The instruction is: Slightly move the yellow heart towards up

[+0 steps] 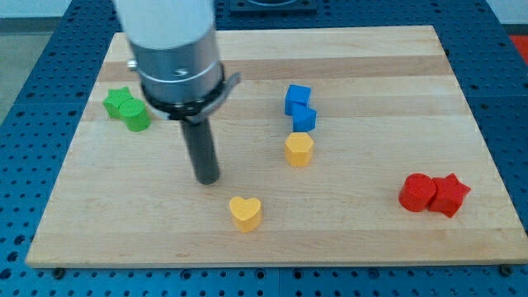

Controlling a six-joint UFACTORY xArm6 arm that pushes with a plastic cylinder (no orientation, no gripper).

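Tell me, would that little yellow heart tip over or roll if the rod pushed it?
Probably neither. The yellow heart lies flat and squat on the smooth wooden board, so it should slide. Its lobed outline may make it turn. My tip stands apart, to its upper left.

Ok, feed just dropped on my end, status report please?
My tip off the block, up-left of it. Yellow heart near view's bottom, pushed rightward. Yellow hexagon above-right, not blocking.
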